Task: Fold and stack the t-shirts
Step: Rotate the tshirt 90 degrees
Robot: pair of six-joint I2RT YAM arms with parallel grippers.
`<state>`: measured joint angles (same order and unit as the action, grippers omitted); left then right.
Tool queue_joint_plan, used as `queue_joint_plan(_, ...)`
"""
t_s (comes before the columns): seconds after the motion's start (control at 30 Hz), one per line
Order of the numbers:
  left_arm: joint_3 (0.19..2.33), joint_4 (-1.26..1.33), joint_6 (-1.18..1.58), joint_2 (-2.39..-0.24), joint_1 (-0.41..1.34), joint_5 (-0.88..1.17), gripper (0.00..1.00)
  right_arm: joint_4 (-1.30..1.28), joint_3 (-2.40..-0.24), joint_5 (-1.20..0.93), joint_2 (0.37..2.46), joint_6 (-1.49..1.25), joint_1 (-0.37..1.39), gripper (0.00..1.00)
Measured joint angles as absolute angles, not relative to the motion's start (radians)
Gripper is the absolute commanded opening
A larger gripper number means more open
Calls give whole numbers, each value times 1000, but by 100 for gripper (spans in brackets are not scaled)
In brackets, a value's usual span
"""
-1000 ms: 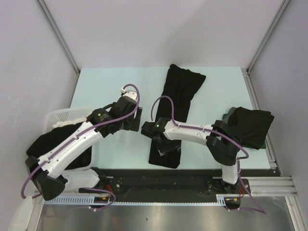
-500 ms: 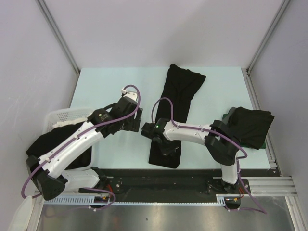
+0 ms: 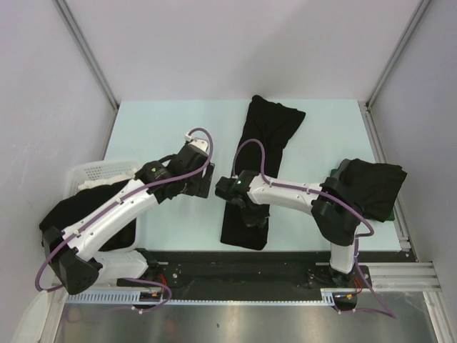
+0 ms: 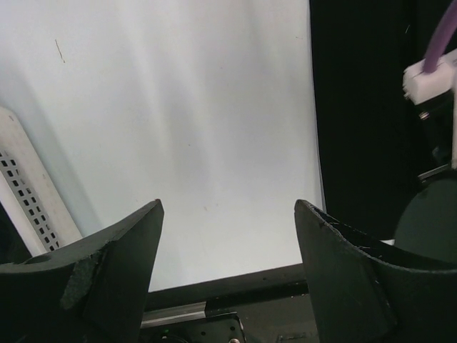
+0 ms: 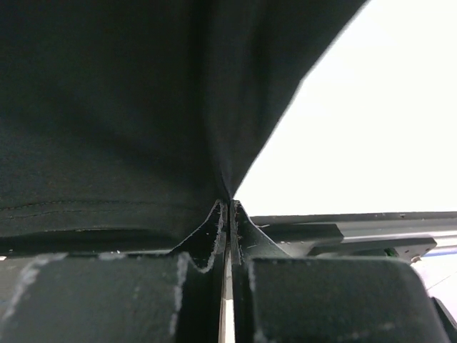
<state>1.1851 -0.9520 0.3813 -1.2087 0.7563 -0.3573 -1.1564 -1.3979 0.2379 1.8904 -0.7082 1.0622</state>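
Observation:
One black t-shirt (image 3: 268, 136) lies folded into a long strip down the middle of the table. My right gripper (image 3: 251, 214) is over its near part, shut on a fold of the cloth. In the right wrist view the jaws (image 5: 228, 204) meet tightly, and the t-shirt (image 5: 128, 107) rises from the pinch. My left gripper (image 3: 203, 183) hovers open over bare table just left of the strip, with nothing between its fingers (image 4: 125, 250). The strip's edge (image 4: 364, 107) runs along its right side. A second black t-shirt (image 3: 375, 187) lies folded at the table's right edge.
A white slotted basket (image 3: 96, 170) stands on the table's left side with dark cloth (image 3: 71, 211) in it; its rim (image 4: 32, 193) shows in the left wrist view. Grey walls enclose the table. The black base rail (image 3: 235, 271) runs along the near edge.
My right gripper has shut on the t-shirt's cloth. Both arms have shifted slightly to the right.

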Motion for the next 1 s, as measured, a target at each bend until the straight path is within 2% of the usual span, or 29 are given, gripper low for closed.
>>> queue_joint_plan(0.33, 1184, -949, 360, -1221, 756, -352, 80, -1194, -1380, 250, 1839, -730, 999, 0)
queue_joint_plan(0.7, 1184, -946, 353, -1224, 756, -352, 80, -1208, -1331, 131, 1889, -742, 1010, 0)
queue_joint_plan(0.77, 1184, -944, 348, -1225, 756, -352, 80, -1208, -1326, 112, 1889, -744, 1016, 4)
queue_joint_plan(0.8, 1184, -944, 347, -1226, 756, -352, 80, -1208, -1325, 103, 1889, -744, 1018, 13)
queue_joint_plan(0.93, 1184, -943, 340, -1234, 756, -352, 80, -1208, -1309, 63, 1892, -745, 1026, 34)
queue_joint_plan(0.97, 1184, -942, 339, -1237, 756, -351, 81, -1209, -1306, 56, 1896, -744, 1028, 45)
queue_joint_plan(1.0, 1184, -942, 338, -1240, 756, -351, 81, -1210, -1303, 47, 1902, -743, 1030, 48)
